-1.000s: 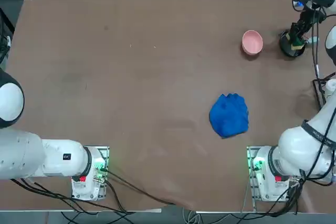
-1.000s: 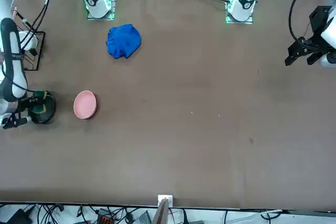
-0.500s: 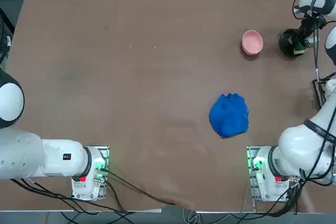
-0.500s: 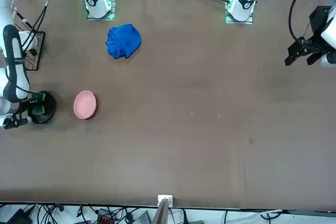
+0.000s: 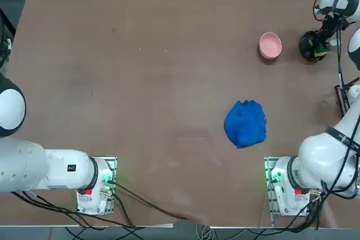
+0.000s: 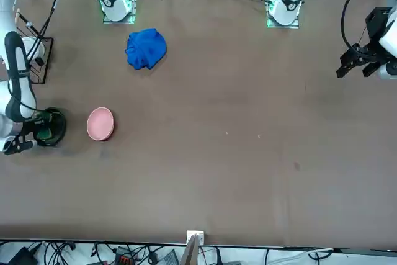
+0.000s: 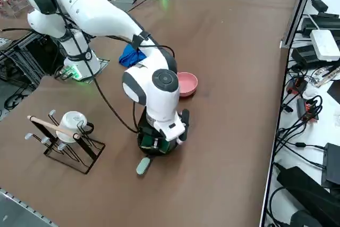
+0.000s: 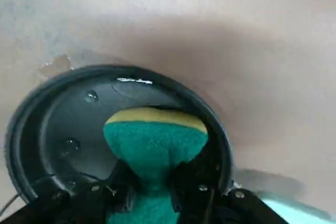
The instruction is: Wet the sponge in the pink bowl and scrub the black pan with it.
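Note:
The black pan (image 8: 73,129) sits at the table's far right corner, with water drops on its floor; it also shows as the pan (image 5: 309,45), (image 6: 53,127), (image 7: 153,146). My right gripper (image 8: 149,190) points down into it, shut on the sponge (image 8: 155,135), whose green face and yellow layer press on the pan's floor. From overhead the sponge (image 5: 320,52) lies at the pan's right side under the gripper (image 5: 322,48). The pink bowl (image 5: 270,45), (image 6: 100,123), (image 7: 186,84) stands just left of the pan, apart from it.
A crumpled blue cloth (image 5: 246,123), (image 6: 146,48) lies nearer the arm's base. A wire rack with a white mug (image 7: 66,134) stands at the table's right edge. The pan's pale handle (image 7: 143,166) sticks out toward that edge.
The right wrist has shifted off the pan's middle toward its right side, uncovering more of the pan. The sponge stays gripped and inside the pan.

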